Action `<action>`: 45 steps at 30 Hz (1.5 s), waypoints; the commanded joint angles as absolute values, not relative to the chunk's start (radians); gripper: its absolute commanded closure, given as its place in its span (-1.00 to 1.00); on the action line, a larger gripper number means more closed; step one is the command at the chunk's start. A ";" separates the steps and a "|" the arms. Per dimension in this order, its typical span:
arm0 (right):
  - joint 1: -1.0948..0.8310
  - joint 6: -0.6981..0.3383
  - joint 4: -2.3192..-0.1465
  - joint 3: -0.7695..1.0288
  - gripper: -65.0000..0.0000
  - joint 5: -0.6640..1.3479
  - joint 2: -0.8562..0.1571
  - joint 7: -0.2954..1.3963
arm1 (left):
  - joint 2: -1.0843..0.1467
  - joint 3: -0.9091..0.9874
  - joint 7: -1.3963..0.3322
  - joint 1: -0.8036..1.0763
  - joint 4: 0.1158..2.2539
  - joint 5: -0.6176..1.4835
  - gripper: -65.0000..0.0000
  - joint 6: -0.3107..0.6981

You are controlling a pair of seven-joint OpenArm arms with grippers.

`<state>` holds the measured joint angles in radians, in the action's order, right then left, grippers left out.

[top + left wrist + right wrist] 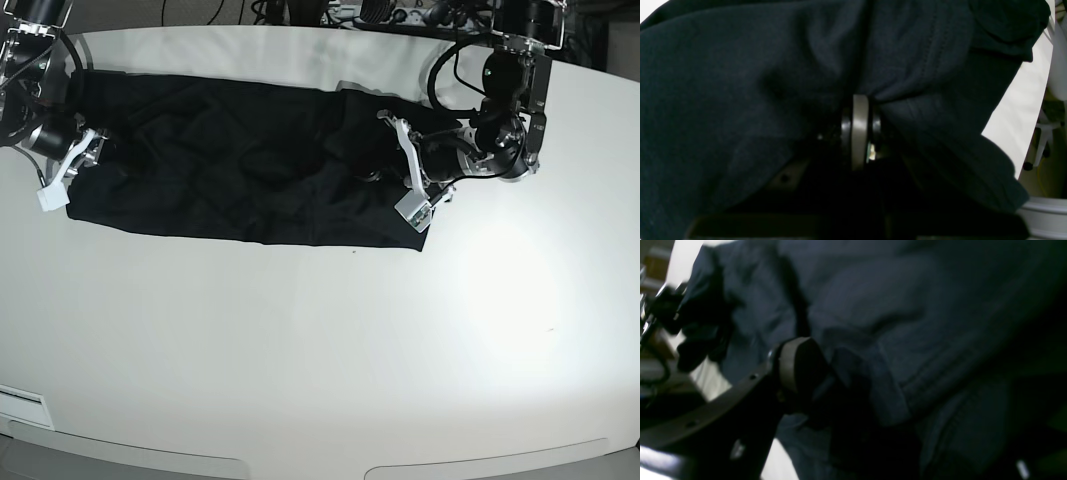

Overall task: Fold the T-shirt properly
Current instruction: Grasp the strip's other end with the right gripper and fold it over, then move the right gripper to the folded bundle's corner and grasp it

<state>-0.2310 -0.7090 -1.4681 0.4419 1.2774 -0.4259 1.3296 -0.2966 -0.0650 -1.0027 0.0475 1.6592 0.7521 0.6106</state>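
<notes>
Left pincer (858, 110): clamped tight on a bunched fold of the T-shirt (240, 170).
Right pincer (62, 165): jaws spread wide at the garment's opposite end, gripping nothing.
T-shirt: black, rumpled, stretched as a long band between both arms.
Worktop (320, 340): white, carrying the shirt along its far side.

The large plain black cloth T-shirt (240, 170) looks soft and matt, finely knit, its hem stitched. The smooth white counter (320, 340) beneath carries a faint sheen.
</notes>
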 commanded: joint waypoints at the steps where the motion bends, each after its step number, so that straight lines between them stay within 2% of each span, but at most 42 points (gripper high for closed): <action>1: -0.241 -0.698 -1.477 0.437 -0.25 1.233 -0.432 1.396 | -0.302 -0.062 -1.009 0.035 1.667 0.746 1.00 0.609; 5: -0.238 -0.698 -1.483 0.437 -0.24 1.232 -0.433 1.396 | -0.302 -0.062 -1.009 0.033 1.667 0.747 1.00 0.609; 6: -0.238 -0.698 -1.483 0.437 -0.20 1.232 -0.433 1.396 | -0.302 -0.062 -1.010 0.033 1.667 0.750 1.00 0.609; 7: -0.238 -0.698 -1.483 0.437 -0.09 1.231 -0.433 1.396 | -0.302 -0.062 -1.010 0.033 1.667 0.759 1.00 0.609; 8: -0.238 -0.698 -1.483 0.437 0.11 1.231 -0.435 1.396 | -0.302 -0.062 -1.010 0.033 1.667 0.768 1.00 0.609; 11: -0.237 -0.698 -1.488 0.438 0.98 1.231 -0.450 1.396 | -0.302 -0.062 -1.010 0.032 1.668 0.816 1.00 0.609; 15: -0.234 -0.698 -1.549 0.439 1.00 1.231 -0.487 1.396 | -0.303 -0.062 -1.030 0.009 1.670 0.930 0.96 0.616; 20: -0.233 -0.698 -1.689 0.439 1.00 1.214 -0.545 1.395 | -0.302 -0.043 -1.103 -0.040 1.670 1.150 0.20 0.663; 22: -0.233 -0.698 -1.736 0.439 1.00 1.165 -0.565 1.384 | -0.302 -0.024 -1.129 -0.051 1.670 1.209 0.06 0.663; 28: -0.233 -0.669 -1.801 0.439 1.00 0.927 -0.635 1.282 | -0.302 0.069 -1.135 -0.049 1.670 1.204 0.07 0.681; 33: -0.233 -0.563 -1.832 0.439 1.00 0.739 -0.668 1.240 | -0.302 0.153 -1.164 -0.030 1.670 1.180 0.07 0.681; 38: -0.233 -0.386 -1.882 0.439 1.00 0.551 -0.668 1.181 | -0.302 0.196 -1.172 0.012 1.670 1.179 0.07 0.681; 41: -0.233 -0.312 -1.933 0.439 1.00 0.582 -0.666 1.140 | -0.302 0.198 -1.171 0.037 1.670 1.179 0.07 0.682; 45: -0.233 -0.355 -2.026 0.439 1.00 0.707 -0.641 1.109 | -0.302 0.198 -1.171 0.072 1.670 1.179 0.07 0.682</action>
<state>-0.2436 -0.3557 -2.0132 0.4290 0.7010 -0.6201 1.1286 -0.2966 0.1913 -1.1870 0.0822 1.6539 1.1515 0.6674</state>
